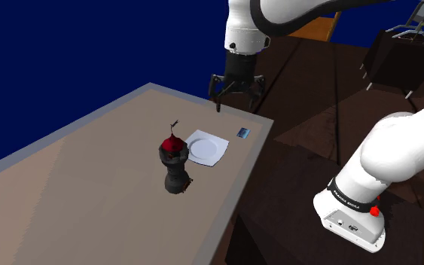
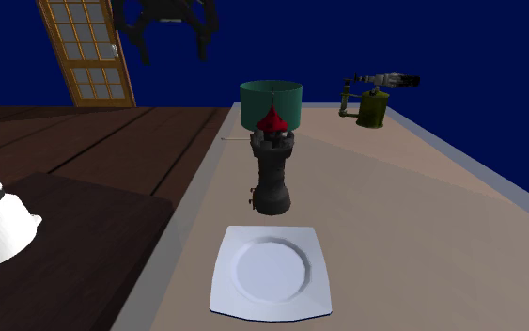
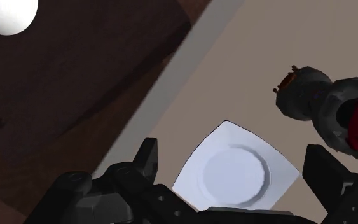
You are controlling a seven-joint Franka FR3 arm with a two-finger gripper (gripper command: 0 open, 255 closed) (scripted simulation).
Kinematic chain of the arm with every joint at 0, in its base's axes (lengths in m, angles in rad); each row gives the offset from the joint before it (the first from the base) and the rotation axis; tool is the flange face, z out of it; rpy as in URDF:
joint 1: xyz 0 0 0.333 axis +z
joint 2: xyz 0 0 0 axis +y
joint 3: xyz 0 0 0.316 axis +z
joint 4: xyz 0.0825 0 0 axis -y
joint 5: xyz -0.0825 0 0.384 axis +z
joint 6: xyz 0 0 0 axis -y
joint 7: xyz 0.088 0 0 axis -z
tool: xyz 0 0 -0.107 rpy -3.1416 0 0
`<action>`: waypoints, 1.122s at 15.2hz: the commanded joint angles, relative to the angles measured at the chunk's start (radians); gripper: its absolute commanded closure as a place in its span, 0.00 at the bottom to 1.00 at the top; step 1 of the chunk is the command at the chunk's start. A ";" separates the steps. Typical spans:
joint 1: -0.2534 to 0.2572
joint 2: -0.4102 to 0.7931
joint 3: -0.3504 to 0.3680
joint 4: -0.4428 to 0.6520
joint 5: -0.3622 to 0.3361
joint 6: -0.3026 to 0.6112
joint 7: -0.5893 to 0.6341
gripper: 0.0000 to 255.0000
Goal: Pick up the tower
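The tower (image 1: 175, 164) is a dark, castle-like piece with a red pointed top, standing upright on the tan table (image 1: 89, 188). In the second exterior view the tower (image 2: 272, 169) stands just beyond a white plate. My black gripper (image 1: 236, 96) hangs open high above the table's edge, past the plate and well away from the tower. In the second exterior view the gripper (image 2: 171, 39) is up at the top, with its fingers spread. In the wrist view the gripper (image 3: 233, 154) looks down on the plate, and the tower (image 3: 327, 108) lies off beyond the right finger (image 3: 323, 172). Nothing is between the fingers.
A white square plate (image 1: 206, 148) lies beside the tower, and a small blue card (image 1: 242, 133) sits near the table corner. A green cylinder (image 2: 272, 103) stands behind the tower, and an olive can with a metal fitting (image 2: 375, 105) farther back. A dark wooden floor (image 2: 84, 141) borders the table.
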 commanded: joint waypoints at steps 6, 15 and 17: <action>-0.074 0.271 0.159 0.189 -0.055 0.103 0.410 0.00; -0.066 0.605 0.222 0.421 -0.253 0.178 0.837 0.00; -0.064 0.614 0.221 0.403 -0.259 0.203 0.839 0.00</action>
